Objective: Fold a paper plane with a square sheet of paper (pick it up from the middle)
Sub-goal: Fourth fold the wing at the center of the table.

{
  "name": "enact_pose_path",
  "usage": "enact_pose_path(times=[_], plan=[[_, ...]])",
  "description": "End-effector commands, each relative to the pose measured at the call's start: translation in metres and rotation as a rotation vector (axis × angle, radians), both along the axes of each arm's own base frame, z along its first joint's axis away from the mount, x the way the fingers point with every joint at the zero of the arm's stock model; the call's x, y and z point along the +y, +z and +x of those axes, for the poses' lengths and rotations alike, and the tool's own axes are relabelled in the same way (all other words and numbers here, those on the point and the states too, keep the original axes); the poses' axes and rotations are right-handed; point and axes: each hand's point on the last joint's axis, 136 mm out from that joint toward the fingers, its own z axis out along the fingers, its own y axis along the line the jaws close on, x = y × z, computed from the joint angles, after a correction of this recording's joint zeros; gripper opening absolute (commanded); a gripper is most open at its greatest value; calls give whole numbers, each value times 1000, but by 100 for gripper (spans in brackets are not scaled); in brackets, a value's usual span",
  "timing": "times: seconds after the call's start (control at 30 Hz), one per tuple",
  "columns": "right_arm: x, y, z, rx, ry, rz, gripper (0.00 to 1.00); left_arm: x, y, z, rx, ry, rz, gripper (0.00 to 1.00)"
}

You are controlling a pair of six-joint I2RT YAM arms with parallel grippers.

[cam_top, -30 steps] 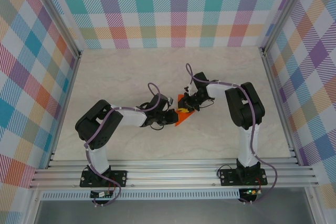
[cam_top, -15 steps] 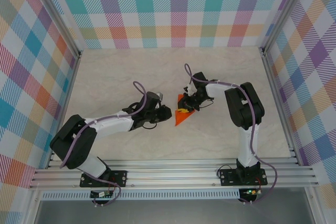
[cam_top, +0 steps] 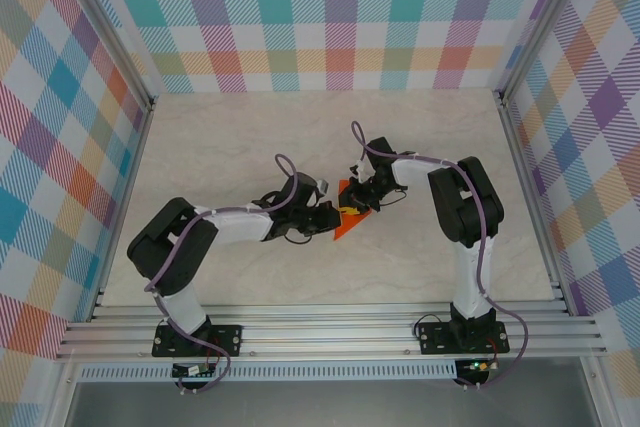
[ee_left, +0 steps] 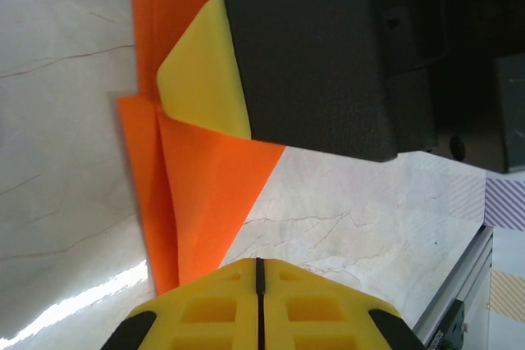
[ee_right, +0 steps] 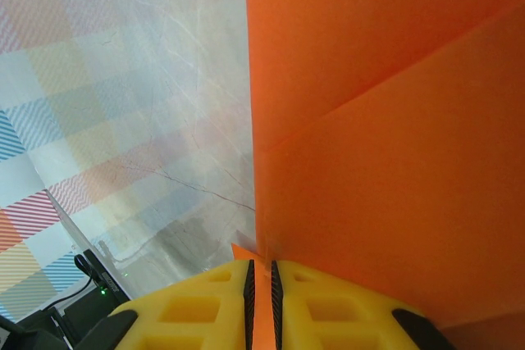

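Bright, even light from above casts only soft shadows on the surface (cam_top: 420, 257). A white glare streak lies left of the left pincer (ee_left: 257, 284). Up-left of the right pincer (ee_right: 261, 284), the background is washed and blurred.

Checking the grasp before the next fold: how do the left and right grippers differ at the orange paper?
The right gripper clamps an edge of the creased bright orange paper sheet between its pads; the left gripper shuts its pads with no paper visible between them. From above, the left gripper is at the sheet's left side, the right gripper at its right. Both have yellow pads, shut.
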Motion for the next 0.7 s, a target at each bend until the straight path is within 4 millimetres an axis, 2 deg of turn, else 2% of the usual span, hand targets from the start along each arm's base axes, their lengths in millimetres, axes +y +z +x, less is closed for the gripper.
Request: enact_pose_path(times=[0.0, 0.33, 0.47, 0.67], plan=[[-20, -40, -11, 51, -13, -133, 17, -12, -1, 3, 2, -28, -24, 7], [-21, -40, -12, 51, -7, -138, 16, -5, -42, -15, 106, -18, -30, 7], [-21, -41, -12, 51, -8, -138, 16, 5, -51, -26, 137, -10, -9, 7], [-22, -42, -12, 53, -12, -142, 17, 8, -56, -45, 181, -47, -11, 7]])
